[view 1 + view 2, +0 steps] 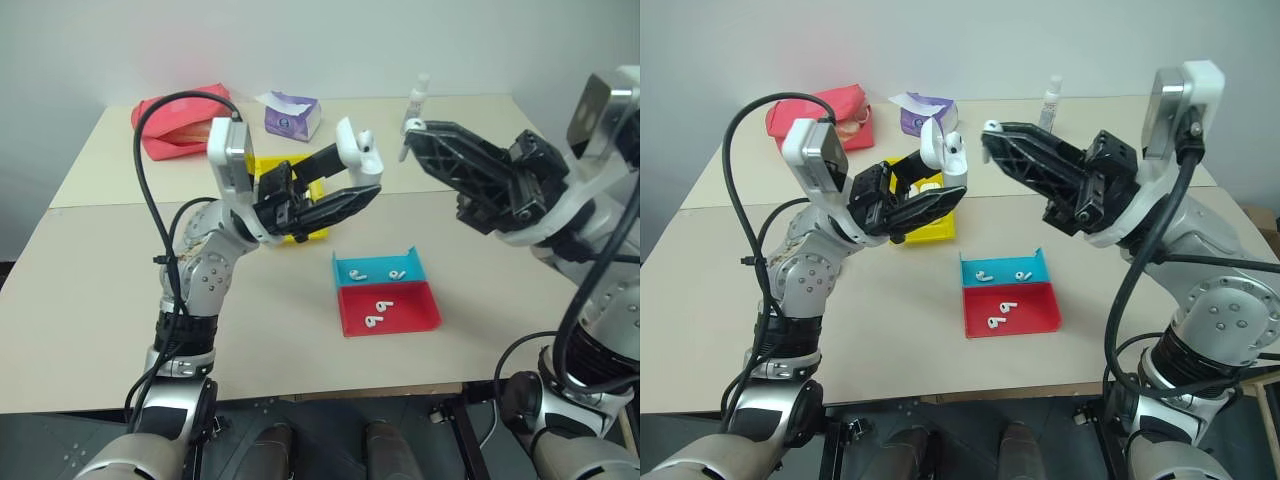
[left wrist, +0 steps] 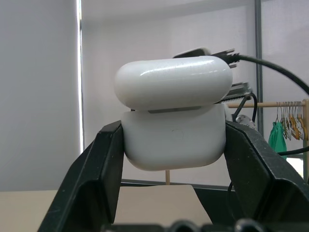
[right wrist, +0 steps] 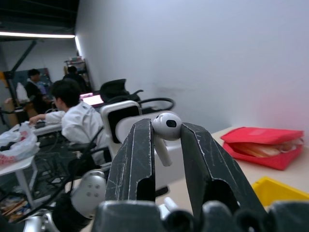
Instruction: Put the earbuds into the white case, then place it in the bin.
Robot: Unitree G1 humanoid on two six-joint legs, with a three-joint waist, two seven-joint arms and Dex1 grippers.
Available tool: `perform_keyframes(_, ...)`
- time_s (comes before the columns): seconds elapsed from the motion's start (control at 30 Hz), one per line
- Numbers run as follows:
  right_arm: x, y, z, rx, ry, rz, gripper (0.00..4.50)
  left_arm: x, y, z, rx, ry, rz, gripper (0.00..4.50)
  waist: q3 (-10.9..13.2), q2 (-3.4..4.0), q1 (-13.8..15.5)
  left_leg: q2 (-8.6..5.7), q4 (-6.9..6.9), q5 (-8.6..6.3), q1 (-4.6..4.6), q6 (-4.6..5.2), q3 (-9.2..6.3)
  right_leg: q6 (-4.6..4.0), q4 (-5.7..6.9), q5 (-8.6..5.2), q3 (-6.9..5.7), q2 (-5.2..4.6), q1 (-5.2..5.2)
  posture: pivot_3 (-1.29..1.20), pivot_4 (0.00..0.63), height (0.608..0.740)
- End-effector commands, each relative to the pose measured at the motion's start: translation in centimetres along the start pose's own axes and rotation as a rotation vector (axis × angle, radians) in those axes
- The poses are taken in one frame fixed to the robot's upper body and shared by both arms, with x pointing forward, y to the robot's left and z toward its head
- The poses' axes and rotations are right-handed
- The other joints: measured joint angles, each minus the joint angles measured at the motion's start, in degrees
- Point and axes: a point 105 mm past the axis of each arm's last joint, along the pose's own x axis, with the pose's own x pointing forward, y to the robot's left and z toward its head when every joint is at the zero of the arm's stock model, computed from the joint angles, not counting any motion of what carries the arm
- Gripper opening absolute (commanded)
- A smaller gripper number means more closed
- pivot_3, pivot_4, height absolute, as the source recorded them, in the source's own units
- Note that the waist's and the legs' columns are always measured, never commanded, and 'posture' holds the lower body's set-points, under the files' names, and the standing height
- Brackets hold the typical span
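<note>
- Four earbuds lie loose in the red-and-teal tray (image 1: 420,318) at the near middle of the table: two in the red half (image 1: 376,321) and (image 1: 385,305), two in the teal half (image 1: 359,273) and (image 1: 397,273).
- One further earbud (image 3: 165,126) is pinched between the right gripper (image 3: 166,145) fingers, held in the air above the table, stem hanging down between the pads; six earbuds counted in all, one being already in the white case.
- One white case (image 2: 174,126) is clenched in the left gripper (image 1: 352,197), raised clear of the table just beside the right gripper's tips, its hinged lid (image 2: 174,81) tipped up.
- One yellow bin (image 1: 272,166) stands on the table beyond the left gripper, largely hidden by it; contents cannot be told.
- Far edge of the table: one red pouch (image 1: 172,125), one purple tissue pack (image 1: 292,115), one small white bottle (image 1: 416,105).
</note>
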Motion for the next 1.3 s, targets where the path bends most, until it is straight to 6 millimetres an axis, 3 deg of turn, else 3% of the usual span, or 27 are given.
perform_keyframes(0.03,0.7,1.2,0.6,-0.013,-0.014,0.045,0.59,0.6,-0.5,0.5,0.039,-0.018,-0.031,2.8,0.0,0.0,0.0,0.0,0.0,0.0,0.0,0.01,0.0,0.0,0.0,0.0,0.0,0.0,0.0,0.0,0.15,0.74)
perform_keyframes(0.93,1.0,-0.1,-0.5,-0.024,0.094,0.012,0.59,0.7,-0.5,0.7,0.066,-0.026,-0.024,2.8,0.0,-0.01,0.1,0.0,0.03,-0.05,-0.01,0.1,0.03,0.0,-0.02,0.0,-0.01,0.01,0.02,0.0,0.15,0.74)
perform_keyframes(1.23,0.9,-0.6,-0.5,-0.049,0.131,-0.009,3.57,0.5,-0.4,0.9,0.079,-0.029,-0.015,2.8,0.0,-0.01,0.4,0.0,0.03,-0.05,-0.02,0.1,0.04,0.0,-0.04,0.0,-0.01,0.0,0.03,0.0,0.15,0.74)
perform_keyframes(1.3,0.7,-0.5,-0.3,-0.052,0.124,-0.008,3.57,0.4,-0.4,0.8,0.079,-0.027,-0.013,2.8,0.0,-0.01,0.5,0.0,0.03,-0.05,-0.02,0.1,0.04,0.0,-0.04,0.0,-0.02,0.0,0.02,0.0,0.15,0.74)
